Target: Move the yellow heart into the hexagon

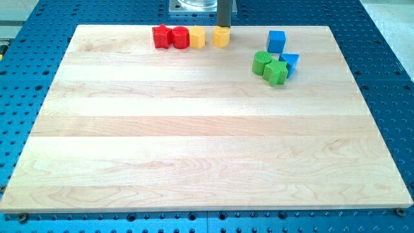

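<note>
Two yellow blocks lie near the board's top edge. One yellow block sits just right of the red blocks; it is the hexagon. The other yellow block is a short way to its right and looks heart-like. My tip is at the top side of this right yellow block, touching it or nearly so. A small gap separates the two yellow blocks.
A red star-like block and a red rounded block touch at the view's top left. A blue cube, a blue wedge, a green round block and a green block cluster at the top right.
</note>
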`<state>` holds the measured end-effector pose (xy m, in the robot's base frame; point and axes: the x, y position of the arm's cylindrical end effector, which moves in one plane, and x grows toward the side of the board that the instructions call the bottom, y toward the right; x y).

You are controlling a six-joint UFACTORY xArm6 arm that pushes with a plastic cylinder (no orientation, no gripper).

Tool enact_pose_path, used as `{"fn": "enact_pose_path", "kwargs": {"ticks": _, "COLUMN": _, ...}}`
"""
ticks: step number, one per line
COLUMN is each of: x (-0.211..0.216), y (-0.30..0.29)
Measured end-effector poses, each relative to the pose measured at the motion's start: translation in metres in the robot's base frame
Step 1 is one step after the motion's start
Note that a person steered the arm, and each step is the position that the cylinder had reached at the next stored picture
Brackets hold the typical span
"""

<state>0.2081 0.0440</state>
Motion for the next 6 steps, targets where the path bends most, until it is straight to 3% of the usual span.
{"fn": "enact_pose_path", "kwargs": {"ticks": 2, "x": 0.007, "y": 0.050}}
{"fn": "enact_pose_path", "kwargs": {"ticks": 4, "x": -0.011, "y": 0.001}}
{"fn": "enact_pose_path", "kwargs": {"ticks": 6, "x": -0.010, "y": -0.006}}
